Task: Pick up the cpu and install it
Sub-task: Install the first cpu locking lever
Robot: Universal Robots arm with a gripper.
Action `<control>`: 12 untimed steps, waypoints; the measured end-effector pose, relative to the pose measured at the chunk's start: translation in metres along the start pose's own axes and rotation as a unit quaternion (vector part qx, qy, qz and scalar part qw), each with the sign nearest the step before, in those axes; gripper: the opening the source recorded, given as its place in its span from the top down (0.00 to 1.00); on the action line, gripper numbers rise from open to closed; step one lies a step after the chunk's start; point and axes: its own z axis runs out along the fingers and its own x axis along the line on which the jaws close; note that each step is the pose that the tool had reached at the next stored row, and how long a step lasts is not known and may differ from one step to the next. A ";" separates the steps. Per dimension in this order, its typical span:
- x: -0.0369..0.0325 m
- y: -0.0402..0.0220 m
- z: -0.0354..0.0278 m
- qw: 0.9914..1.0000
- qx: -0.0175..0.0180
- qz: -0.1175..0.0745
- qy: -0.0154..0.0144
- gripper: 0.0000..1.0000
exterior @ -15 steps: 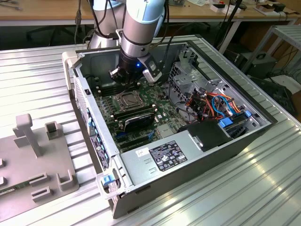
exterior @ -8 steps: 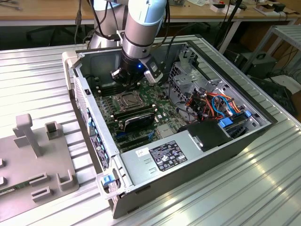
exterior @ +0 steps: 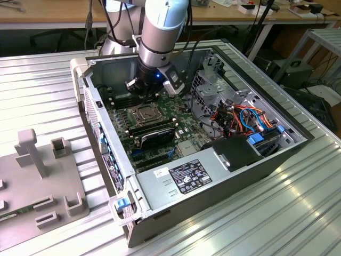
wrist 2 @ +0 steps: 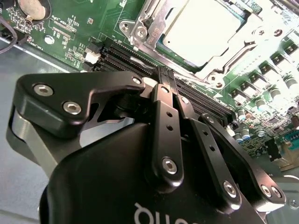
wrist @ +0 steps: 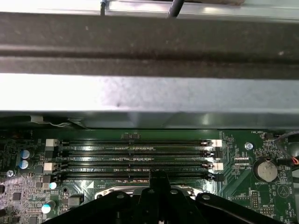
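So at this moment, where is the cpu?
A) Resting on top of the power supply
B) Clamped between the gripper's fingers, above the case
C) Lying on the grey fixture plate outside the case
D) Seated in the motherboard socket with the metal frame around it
D: in the second wrist view the cpu lies flat in the socket with its frame around it, while the gripper, fingers together, holds nothing.
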 end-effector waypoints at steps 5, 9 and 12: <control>-0.0002 -0.0008 0.0041 1.000 0.002 0.000 0.000 0.89; -0.0004 -0.0012 0.0062 1.000 0.004 0.000 0.000 0.89; -0.0005 -0.0014 0.0069 1.000 0.005 0.000 0.000 0.89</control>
